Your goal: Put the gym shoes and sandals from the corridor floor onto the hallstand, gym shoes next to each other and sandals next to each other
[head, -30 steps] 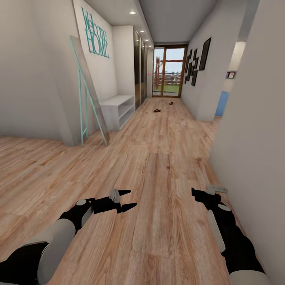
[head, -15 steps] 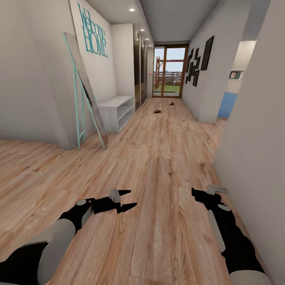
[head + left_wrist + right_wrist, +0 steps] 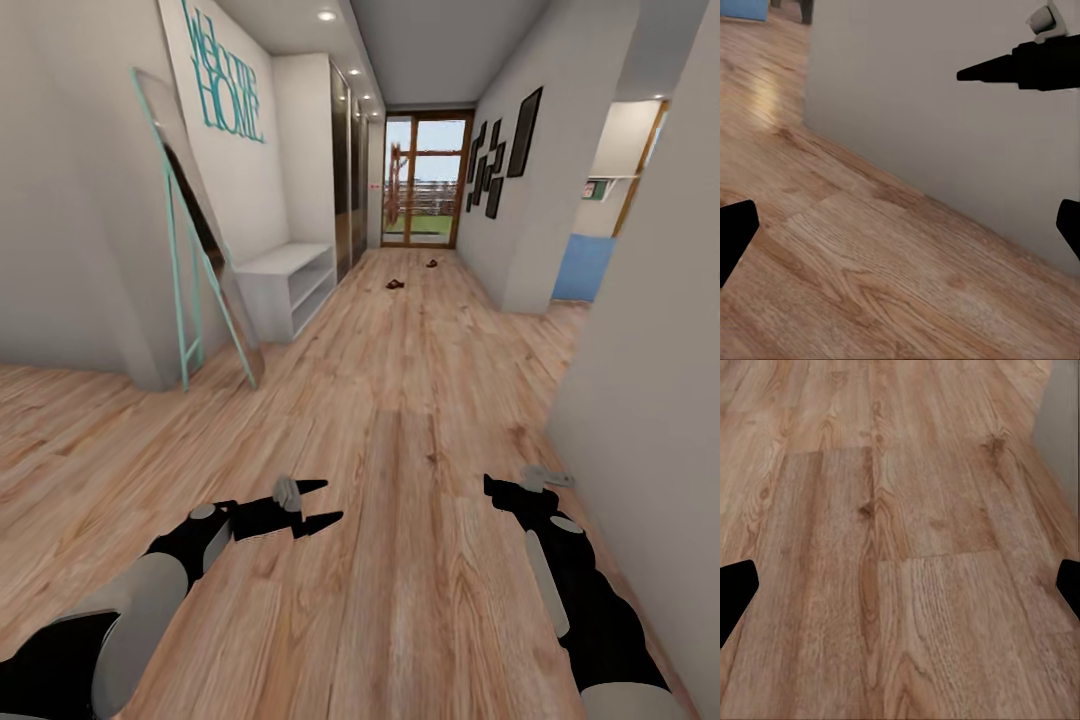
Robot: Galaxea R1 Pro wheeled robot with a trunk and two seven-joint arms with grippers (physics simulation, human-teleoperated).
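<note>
Far down the corridor floor (image 3: 400, 400), two small brown sandals lie apart, one (image 3: 396, 284) nearer and one (image 3: 432, 263) close to the glass door. The gym shoes are out of view. A low white two-tier bench (image 3: 290, 278) stands against the left wall; I cannot tell whether it is the hallstand. My left gripper (image 3: 316, 504) hovers low over the planks, open and empty, and my right gripper (image 3: 503, 491) is also open and empty near the right wall. In the left wrist view the left gripper (image 3: 900, 232) spans bare floor. In the right wrist view the right gripper (image 3: 900, 585) spans bare floor too.
A teal-framed leaning mirror (image 3: 195, 230) stands at the left wall corner. A grey wall (image 3: 650, 380) runs close along my right side. Dark picture frames (image 3: 500, 160) hang further on, and a side opening with a blue panel (image 3: 585, 268) lies beyond. A glass door (image 3: 425, 180) ends the corridor.
The whole view has advanced down the corridor: mirror, bench and right wall have drawn nearer and slid outward. Both arms keep the same pose, grippers still open.
</note>
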